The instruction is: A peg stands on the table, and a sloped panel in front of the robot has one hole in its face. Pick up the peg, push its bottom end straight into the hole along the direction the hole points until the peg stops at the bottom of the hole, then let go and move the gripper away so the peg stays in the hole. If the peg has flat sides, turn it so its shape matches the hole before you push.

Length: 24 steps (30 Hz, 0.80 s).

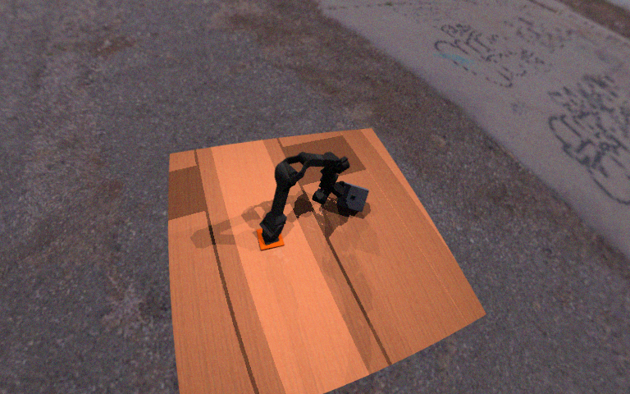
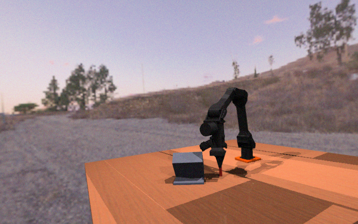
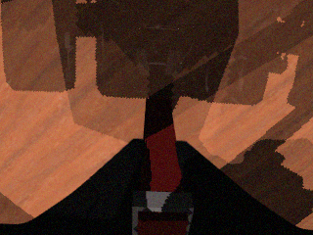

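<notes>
Peg (image 2: 220, 171) stands upright on the table (image 2: 148, 185), just beside the panel (image 2: 188, 166), with its upper part hidden between the gripper's (image 2: 220, 165) tips. The fingers are pinching the peg near its top.

Only the exterior view shows the height: the peg's red lower end reaches down to the wood, and the arm (image 2: 237, 116) arches over from its orange base (image 2: 247, 158) to point straight down.

The wrist view looks along the peg (image 3: 163, 164) from above, showing its square top face, dark red with a pale rim, pressed between the two black fingers, and its shaft running away toward the table in shadow. The panel is out of that view.

The top view shows the panel's (image 1: 355, 197) sloped face with a small dark hole (image 1: 353, 197), which the exterior view does not; there the peg itself is too small and shadowed to make out.
</notes>
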Tool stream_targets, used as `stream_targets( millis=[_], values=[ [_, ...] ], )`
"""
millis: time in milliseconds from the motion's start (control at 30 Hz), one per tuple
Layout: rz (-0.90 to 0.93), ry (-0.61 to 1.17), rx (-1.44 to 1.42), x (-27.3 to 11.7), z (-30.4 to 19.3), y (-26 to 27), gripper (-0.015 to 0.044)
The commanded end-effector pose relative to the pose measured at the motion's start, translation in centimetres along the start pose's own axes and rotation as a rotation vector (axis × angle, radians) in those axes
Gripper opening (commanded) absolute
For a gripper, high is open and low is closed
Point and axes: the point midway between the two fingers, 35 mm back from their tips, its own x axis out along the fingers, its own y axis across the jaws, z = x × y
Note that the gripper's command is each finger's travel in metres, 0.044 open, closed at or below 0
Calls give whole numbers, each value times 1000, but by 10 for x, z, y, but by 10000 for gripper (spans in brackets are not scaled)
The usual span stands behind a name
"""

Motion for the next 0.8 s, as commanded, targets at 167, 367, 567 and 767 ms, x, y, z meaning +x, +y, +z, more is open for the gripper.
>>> stream_targets(
  millis=[167,367,567,767],
  values=[
    [1,0,0,-12,1,2,0],
    [0,2,1,-34,1,2,0],
    [0,3,2,-55,2,2,0],
    [-1,4,3,-75,2,1,0]
  ],
)
